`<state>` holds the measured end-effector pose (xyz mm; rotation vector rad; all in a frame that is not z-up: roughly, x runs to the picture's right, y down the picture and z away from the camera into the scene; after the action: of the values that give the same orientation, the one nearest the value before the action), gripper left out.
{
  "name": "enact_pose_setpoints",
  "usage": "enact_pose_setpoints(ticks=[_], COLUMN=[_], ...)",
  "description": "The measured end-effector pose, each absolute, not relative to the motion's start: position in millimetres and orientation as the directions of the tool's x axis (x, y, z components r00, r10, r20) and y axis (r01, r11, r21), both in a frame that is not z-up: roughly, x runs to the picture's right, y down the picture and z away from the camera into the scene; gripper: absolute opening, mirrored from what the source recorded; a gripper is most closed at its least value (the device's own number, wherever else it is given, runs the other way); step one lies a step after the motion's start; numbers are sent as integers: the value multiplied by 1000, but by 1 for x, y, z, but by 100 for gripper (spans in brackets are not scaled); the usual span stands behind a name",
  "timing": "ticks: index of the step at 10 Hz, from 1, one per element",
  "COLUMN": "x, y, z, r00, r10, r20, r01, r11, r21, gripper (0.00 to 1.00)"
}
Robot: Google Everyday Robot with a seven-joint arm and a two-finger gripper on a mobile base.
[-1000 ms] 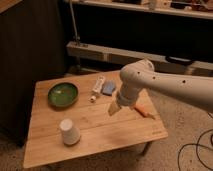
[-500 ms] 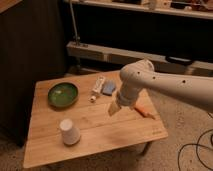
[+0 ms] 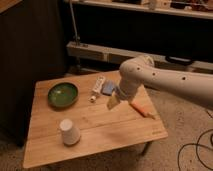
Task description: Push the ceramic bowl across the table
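Wooden tabletop (image 3: 112,126) holds the green bowl (image 3: 63,94) far left; the claw (image 3: 112,102), spread wide and empty mid-table, should come low beside its rim to push.

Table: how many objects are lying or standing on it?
6: bowl back left, cup front left, white tube, small white item and blue packet at the back, orange item right. The arm may hide more. The gripper hangs above the middle.

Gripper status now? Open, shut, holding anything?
Gripper: open, holding nothing. It hangs over the middle of the table, to the right of the ceramic bowl and not touching it.
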<state>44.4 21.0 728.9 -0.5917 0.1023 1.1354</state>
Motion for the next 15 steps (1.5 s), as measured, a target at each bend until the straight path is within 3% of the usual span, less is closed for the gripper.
enact_pose_setpoints(ticks=[2, 4, 5, 7, 13, 15], x=[6, -27, -48, -64, -66, -65], y=[-22, -54, -73, -84, -85, -80], z=[752, 765, 768, 763, 761, 772], r00=[479, 501, 509, 516, 515, 501], r10=[827, 838, 847, 852, 855, 865], r20=[-296, -215, -151, -82, -61, 33], r01=[-845, -818, -798, -771, -765, -731], r11=[342, 378, 400, 421, 426, 443], r21=[-412, -433, -451, -477, -484, -520], gripper=[65, 48, 33, 21, 18, 18])
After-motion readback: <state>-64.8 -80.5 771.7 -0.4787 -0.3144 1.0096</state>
